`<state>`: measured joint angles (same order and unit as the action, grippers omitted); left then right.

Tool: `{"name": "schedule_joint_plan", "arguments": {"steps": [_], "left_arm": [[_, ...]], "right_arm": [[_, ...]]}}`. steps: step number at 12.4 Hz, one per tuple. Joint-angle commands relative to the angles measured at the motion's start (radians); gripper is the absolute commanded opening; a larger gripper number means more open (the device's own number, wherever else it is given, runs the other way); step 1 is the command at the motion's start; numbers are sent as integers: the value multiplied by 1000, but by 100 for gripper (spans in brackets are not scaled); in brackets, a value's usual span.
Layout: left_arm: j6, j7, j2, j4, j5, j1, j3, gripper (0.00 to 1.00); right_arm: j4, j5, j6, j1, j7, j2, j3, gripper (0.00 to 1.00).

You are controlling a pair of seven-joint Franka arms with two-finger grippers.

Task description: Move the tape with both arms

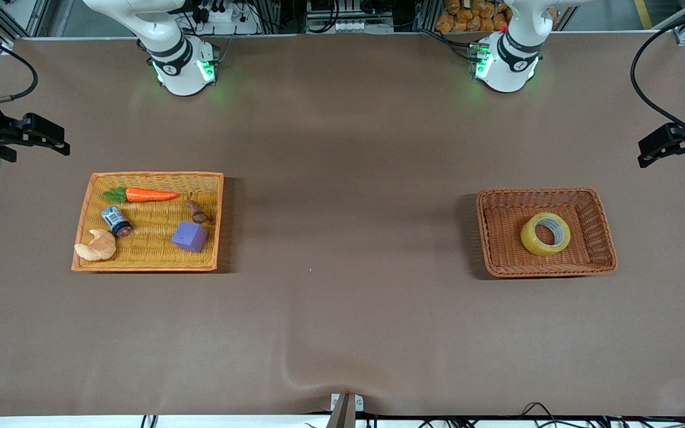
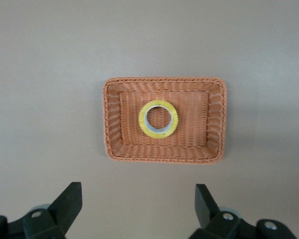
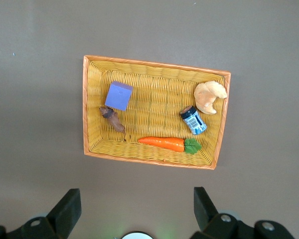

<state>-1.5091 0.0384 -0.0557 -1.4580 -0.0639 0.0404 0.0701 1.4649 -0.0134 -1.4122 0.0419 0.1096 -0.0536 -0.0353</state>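
Front view gives me the tape [image 1: 545, 234] as one yellowish, see-through ring with a grey-white core, lying flat in the brown wicker basket [image 1: 601, 227] toward the left arm's end of the table [image 1: 342, 309]. In the left wrist view the tape [image 2: 158, 119] sits near the middle of that basket [image 2: 215, 119], its round hole facing up.

I see the right arm waiting and the left arm moving slowly. The left claw [image 1: 657, 147] hangs over the table edge at the left arm's end; from its own camera the left claw [image 2: 138, 209] has its fingers spread wide, holding nothing. The right claw [image 1: 42, 138] hangs over the table edge at the right arm's end; its camera shows the right claw [image 3: 137, 209] spread wide as well.

I count two baskets. The yellow tray [image 1: 94, 190] toward the right arm's end holds five things: one carrot [image 1: 149, 194], one small can [image 1: 116, 220], one croissant [image 1: 97, 245], one purple cube [image 1: 189, 236] and one small brown piece [image 1: 196, 210].
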Motion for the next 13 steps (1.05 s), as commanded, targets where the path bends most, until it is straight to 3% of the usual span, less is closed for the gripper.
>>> {"name": "schedule_joint_plan", "arguments": {"steps": [1, 13], "left_arm": [[36, -8, 31, -42, 53, 3, -10, 100], [38, 3, 42, -59, 55, -4, -10, 100]], "right_arm": [[5, -7, -5, 3, -2, 3, -5, 100], [6, -7, -113, -7, -2, 0, -9, 100]]}}
